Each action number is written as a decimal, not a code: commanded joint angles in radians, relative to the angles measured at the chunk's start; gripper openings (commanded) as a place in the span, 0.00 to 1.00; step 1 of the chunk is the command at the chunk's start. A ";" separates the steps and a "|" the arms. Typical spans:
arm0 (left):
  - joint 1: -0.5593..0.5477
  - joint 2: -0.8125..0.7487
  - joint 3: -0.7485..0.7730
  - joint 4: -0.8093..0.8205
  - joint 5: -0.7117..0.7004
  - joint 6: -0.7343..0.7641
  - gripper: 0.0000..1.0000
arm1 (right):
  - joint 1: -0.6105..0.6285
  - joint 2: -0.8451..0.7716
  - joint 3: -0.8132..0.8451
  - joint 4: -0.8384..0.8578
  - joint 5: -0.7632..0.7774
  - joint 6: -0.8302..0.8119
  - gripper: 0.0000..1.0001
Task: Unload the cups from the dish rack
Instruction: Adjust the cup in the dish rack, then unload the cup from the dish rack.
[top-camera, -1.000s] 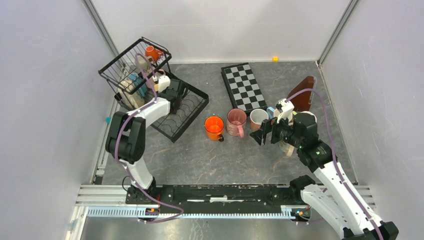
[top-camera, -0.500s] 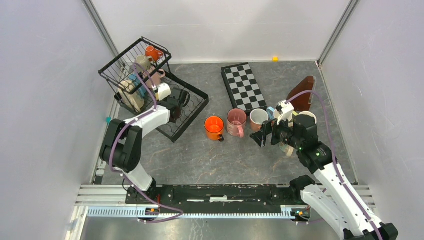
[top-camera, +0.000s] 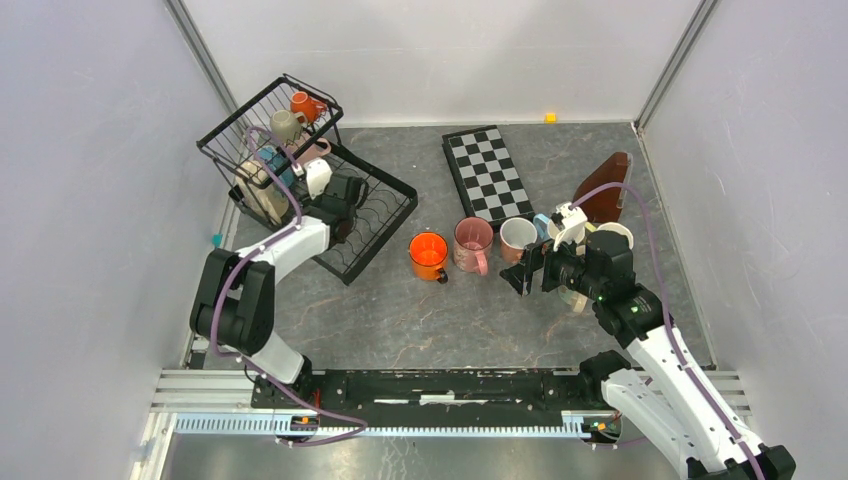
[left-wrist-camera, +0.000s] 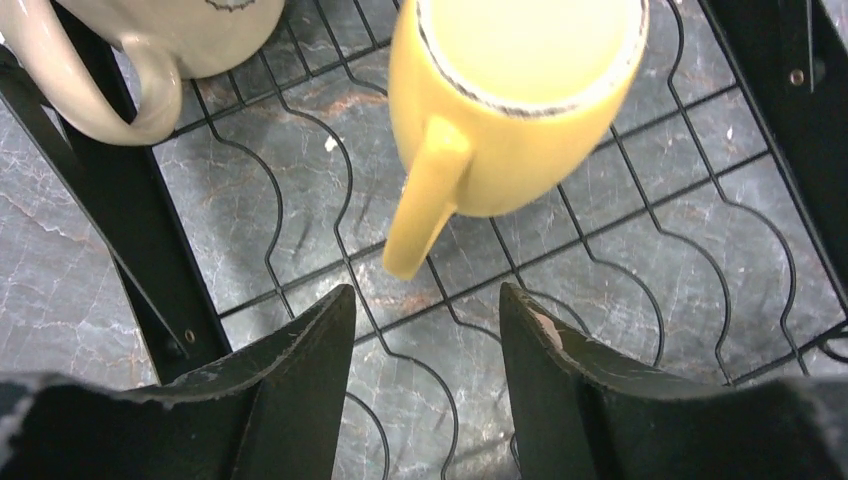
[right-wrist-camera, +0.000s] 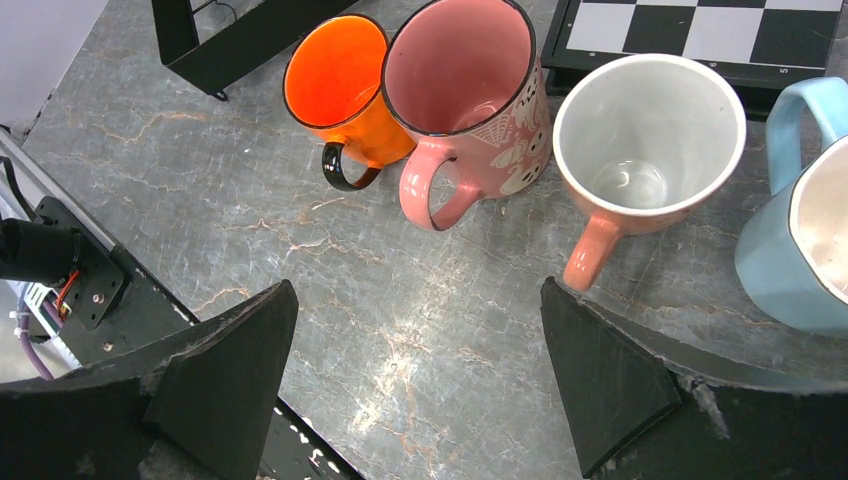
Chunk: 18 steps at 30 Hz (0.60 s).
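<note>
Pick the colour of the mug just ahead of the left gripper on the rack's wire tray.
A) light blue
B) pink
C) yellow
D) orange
C: the left wrist view shows a yellow mug on the wires of the dish rack, its handle pointing toward the left gripper, whose jaws stand apart with nothing between them.
</note>
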<state>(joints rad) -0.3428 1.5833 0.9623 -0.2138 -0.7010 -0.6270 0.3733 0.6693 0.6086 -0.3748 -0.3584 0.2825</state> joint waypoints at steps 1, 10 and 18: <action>0.054 -0.005 -0.003 0.113 0.046 0.069 0.63 | 0.004 -0.003 -0.005 0.020 0.005 -0.014 0.98; 0.093 0.044 -0.003 0.203 0.148 0.153 0.62 | 0.004 -0.001 -0.017 0.022 0.007 -0.014 0.98; 0.093 0.053 -0.044 0.277 0.224 0.154 0.46 | 0.004 -0.004 -0.022 0.017 0.010 -0.016 0.98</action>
<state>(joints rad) -0.2527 1.6299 0.9409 -0.0334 -0.5213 -0.5106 0.3733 0.6693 0.5911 -0.3759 -0.3580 0.2825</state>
